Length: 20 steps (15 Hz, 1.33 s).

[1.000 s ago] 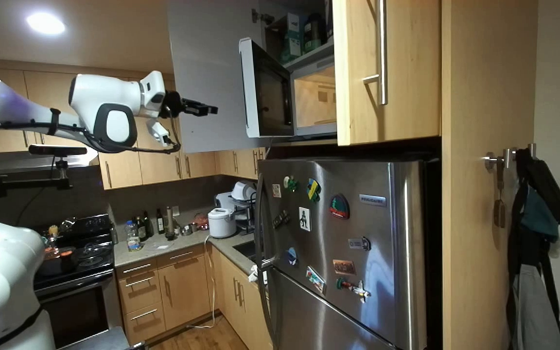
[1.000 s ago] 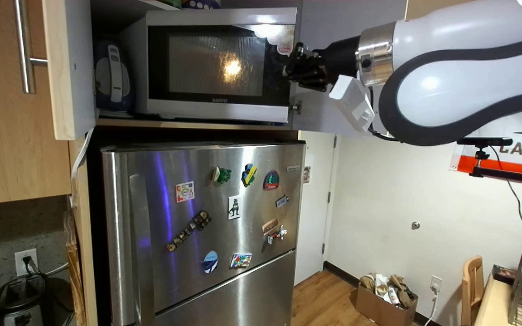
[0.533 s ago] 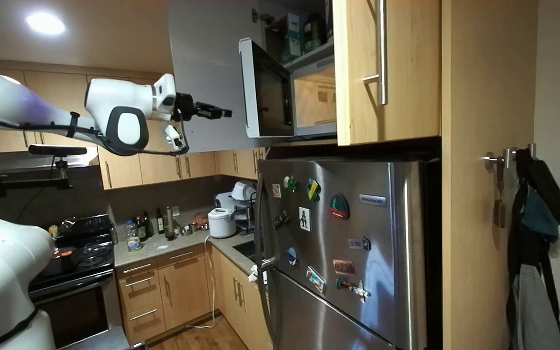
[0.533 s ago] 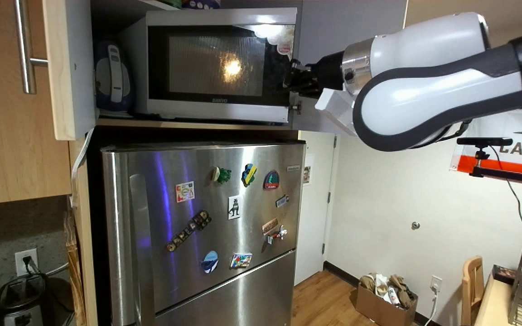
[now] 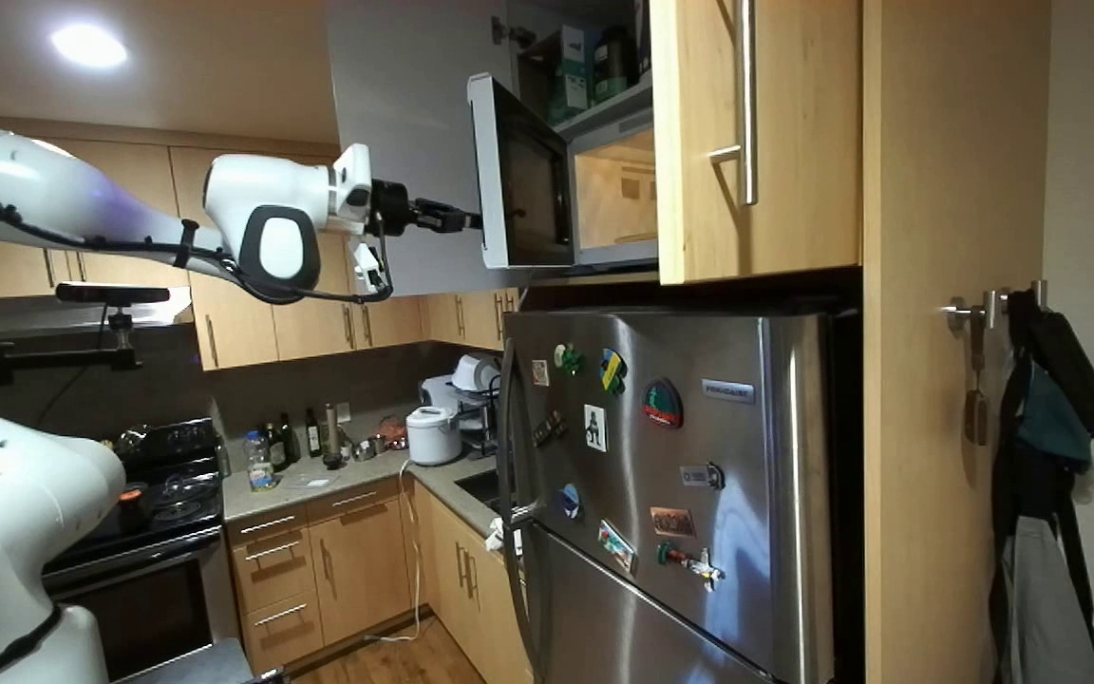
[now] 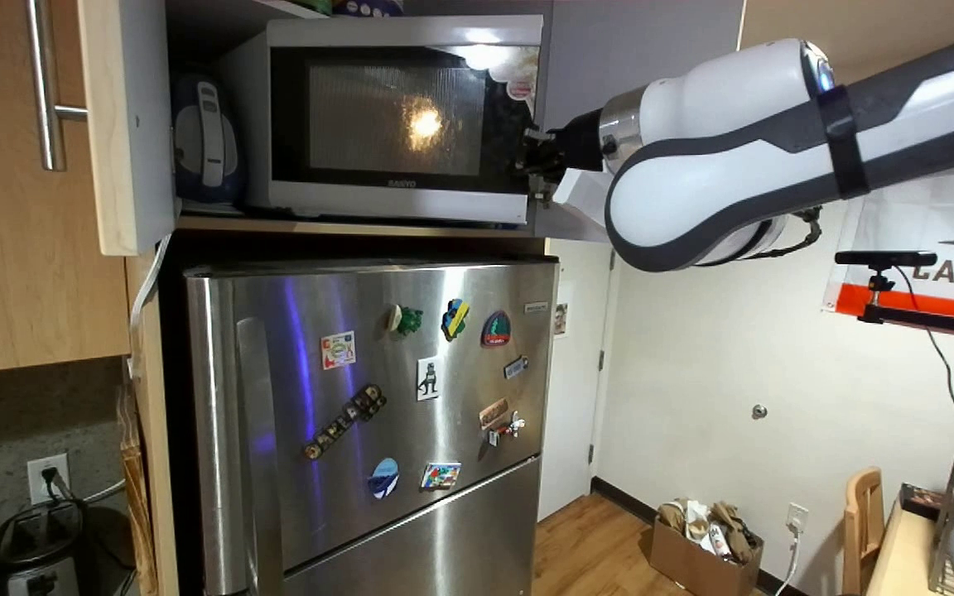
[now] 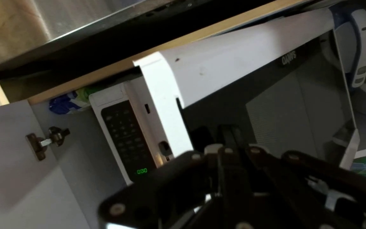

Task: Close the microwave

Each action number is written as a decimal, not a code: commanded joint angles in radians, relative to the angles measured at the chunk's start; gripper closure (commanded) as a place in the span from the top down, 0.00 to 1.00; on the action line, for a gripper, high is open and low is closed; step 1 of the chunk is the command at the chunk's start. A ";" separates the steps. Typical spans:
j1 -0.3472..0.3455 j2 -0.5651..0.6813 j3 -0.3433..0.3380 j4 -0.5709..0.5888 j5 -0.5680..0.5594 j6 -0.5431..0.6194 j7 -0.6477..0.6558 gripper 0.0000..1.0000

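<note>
The silver microwave stands in the wood cabinet above the fridge. Its dark-glass door (image 5: 530, 190) is partly open, and the lit interior (image 5: 615, 190) shows behind it. The door's outer face (image 6: 398, 124) shows in an exterior view. In the wrist view the door (image 7: 221, 73) stands out from the body, and the control panel (image 7: 127, 140) is uncovered. My gripper (image 5: 477, 221) is level with the door's free edge, its tips in front of the outer face; it also shows here (image 6: 524, 165). In the wrist view its fingertips (image 7: 230, 128) are together and empty. Whether they touch the glass I cannot tell.
The stainless fridge (image 5: 661, 370) with magnets stands below the microwave. An open grey cabinet door (image 5: 414, 142) is behind the gripper; another open wood cabinet door (image 5: 775, 142) is at the microwave's opposite side. A blue-grey appliance (image 6: 210, 141) sits beside the microwave.
The arm has moved forward and slightly down, bringing the gripper from well short of the microwave door up to its outer edge. The door shows no clear movement.
</note>
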 commanded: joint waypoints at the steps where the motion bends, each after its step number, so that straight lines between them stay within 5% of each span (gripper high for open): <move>1: -0.089 0.044 0.057 0.058 0.017 0.003 0.029 0.03; 6: -0.172 0.069 0.118 0.091 0.016 -0.006 0.031 0.03; 20: -0.275 0.123 0.143 0.189 0.011 -0.055 0.028 0.03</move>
